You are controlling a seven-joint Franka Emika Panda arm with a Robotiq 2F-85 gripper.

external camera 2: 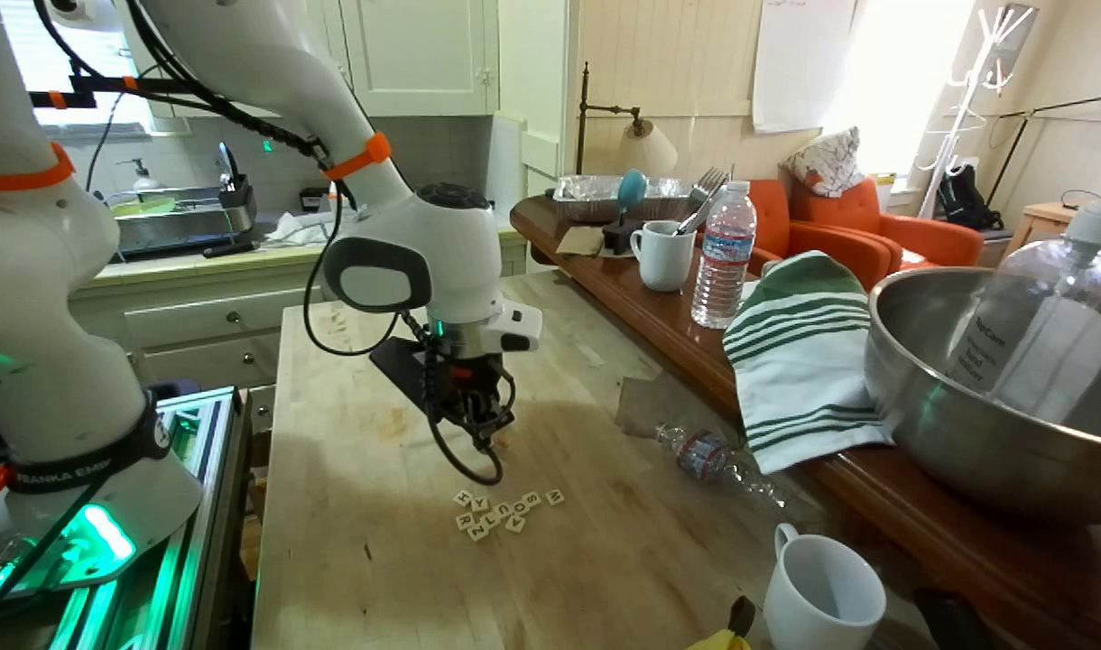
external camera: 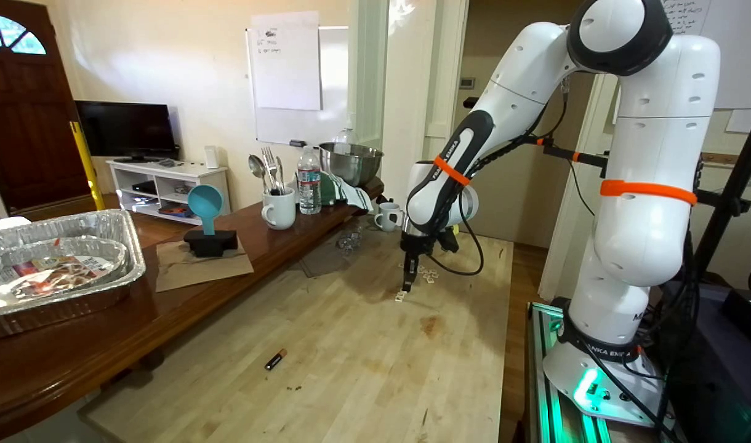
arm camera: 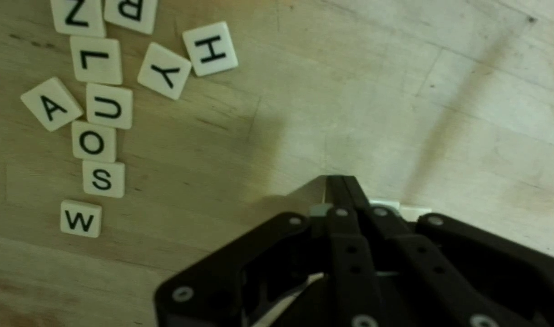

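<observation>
My gripper (external camera: pixel 407 289) points down, with its fingertips at or just above the light wooden table (external camera: pixel 363 369). In the wrist view its black fingertips (arm camera: pixel 342 179) are pressed together with nothing visible between them. Small white tiles (arm camera: pixel 386 203) lie right beside the fingers, partly hidden behind them; they also show in an exterior view (external camera: pixel 400 296). A group of white letter tiles (external camera 2: pixel 504 515) lies nearby. In the wrist view it includes a W tile (arm camera: pixel 81 218), an S tile (arm camera: pixel 103 179), an A tile (arm camera: pixel 52 104) and an H tile (arm camera: pixel 210 48). The fingertips are hidden in an exterior view.
A battery (external camera: pixel 276 359) lies on the table. A crushed plastic bottle (external camera 2: pixel 706 456), a white mug (external camera 2: pixel 821 591) and a banana tip (external camera 2: pixel 722 642) lie beyond the tiles. The raised dark counter (external camera: pixel 228 271) bears a cutlery mug (external camera: pixel 279 209), water bottle (external camera: pixel 309 184), steel bowl (external camera: pixel 351 165) and foil tray (external camera: pixel 132 246).
</observation>
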